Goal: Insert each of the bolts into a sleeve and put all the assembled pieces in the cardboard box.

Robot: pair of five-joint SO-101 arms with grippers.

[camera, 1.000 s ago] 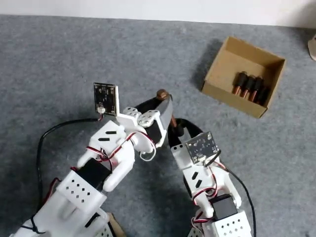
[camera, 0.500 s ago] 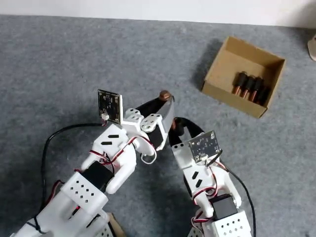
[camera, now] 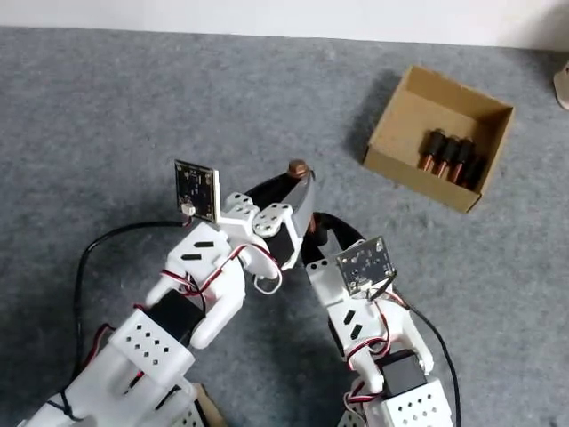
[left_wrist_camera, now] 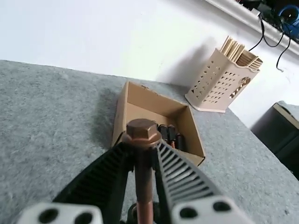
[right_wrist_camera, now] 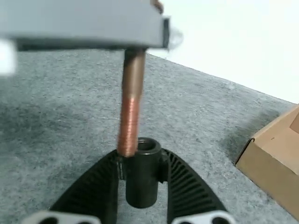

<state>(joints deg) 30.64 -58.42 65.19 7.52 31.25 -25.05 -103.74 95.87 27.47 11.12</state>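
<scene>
So the bolt (left_wrist_camera: 143, 172) is pinched tight in the left tool (left_wrist_camera: 141, 145), with its threaded end right at the rim of the sleeve (right_wrist_camera: 142, 179). The right tool (right_wrist_camera: 140, 158) is clamped around that sleeve. A few assembled pieces (camera: 449, 156) already sit in the cardboard box (camera: 391, 133), well apart on the grey bench (camera: 133, 107).

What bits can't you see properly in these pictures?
- Right wrist view: the bolt tip is at the sleeve rim. Its own shaft covers that spot, so I cannot tell whether it is in the hole.
- High view: both arms' wrists cover the sleeve.
- Left wrist view: the bolt head blocks some of the pieces in the cardboard box, so they cannot be counted.
</scene>
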